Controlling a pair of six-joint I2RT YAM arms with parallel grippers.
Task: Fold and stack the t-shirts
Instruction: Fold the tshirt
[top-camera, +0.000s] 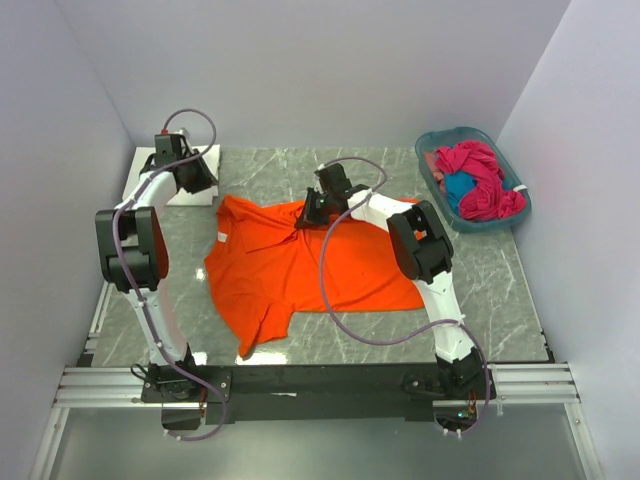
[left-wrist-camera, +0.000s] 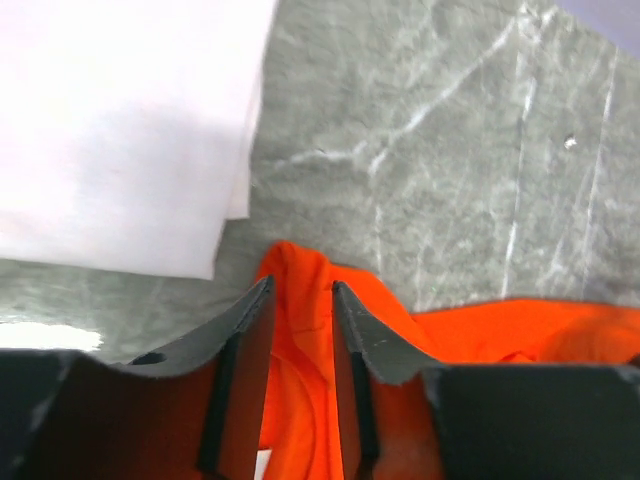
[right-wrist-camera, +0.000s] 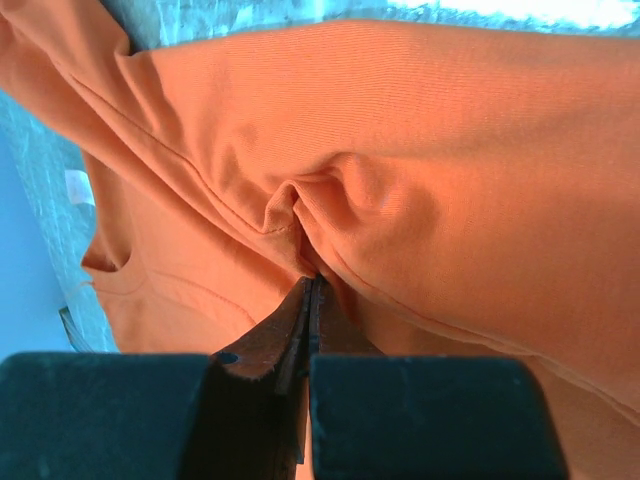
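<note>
Top view: the orange t-shirt lies spread mid-table, the other t-shirts heaped in the basket. It's light, limp cloth, so grab it at seams or hems, not mid-panel. Left wrist: your left gripper hovers clear of the orange cloth, jaws apart; it's not pinching. Right wrist: your right gripper is clamped tight on a fold at a seam near the neckline.
</note>
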